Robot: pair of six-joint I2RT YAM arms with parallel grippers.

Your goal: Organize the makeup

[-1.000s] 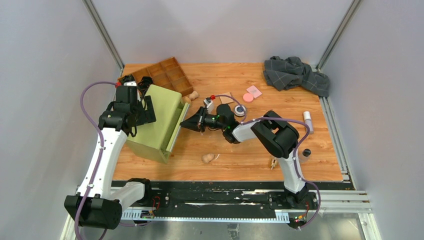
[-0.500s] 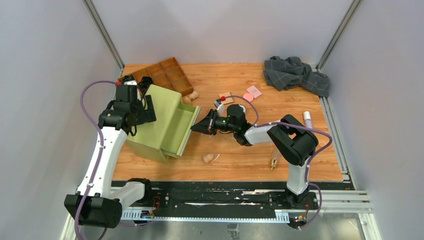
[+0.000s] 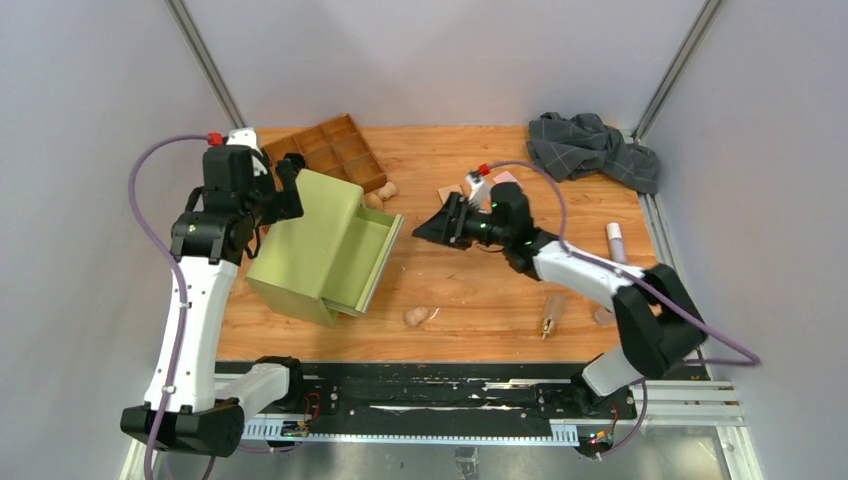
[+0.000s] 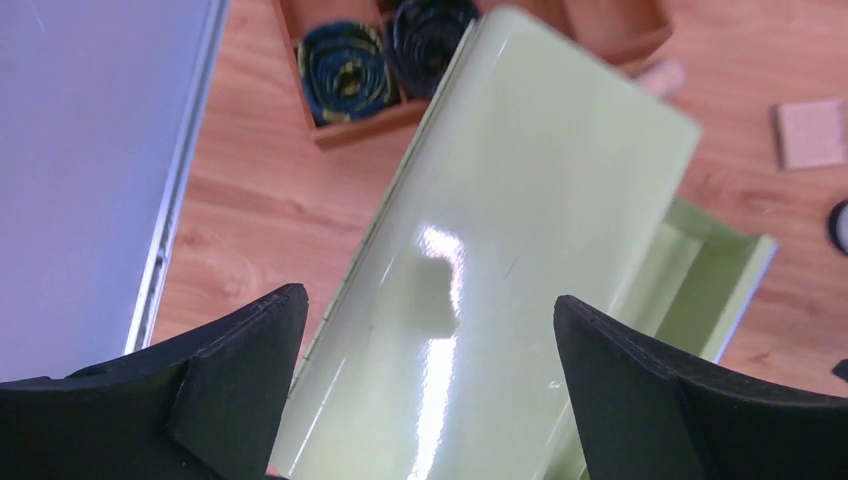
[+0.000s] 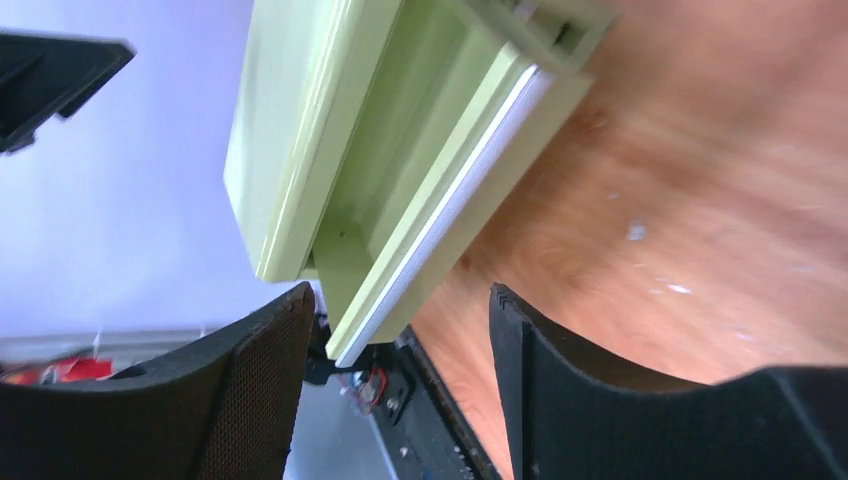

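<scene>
Makeup's all scattered: beige sponge (image 3: pixel 416 316) lies at 5 o'clock from the green drawer box (image 3: pixel 310 240), white-pink tube (image 3: pixel 615 240) near the table's (image 3: pixel 470 290) 3 o'clock edge. Left gripper (image 4: pixel 425 300) gapes wide, right gripper (image 5: pixel 398 290) only partway, both empty. Bare wood lies between the box's pulled-out drawer and the right gripper.

The wooden tabletop (image 3: pixel 470 290) carried a green drawer box (image 3: pixel 310 250) by its left edge and a white-pink tube (image 3: pixel 614 241) by its right.

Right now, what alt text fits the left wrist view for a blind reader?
A light-green box with its drawer pulled open lies on a wooden table, below the left gripper, whose jaws stand open. A brown tray lies beyond it; a tan square pad at right.
</scene>
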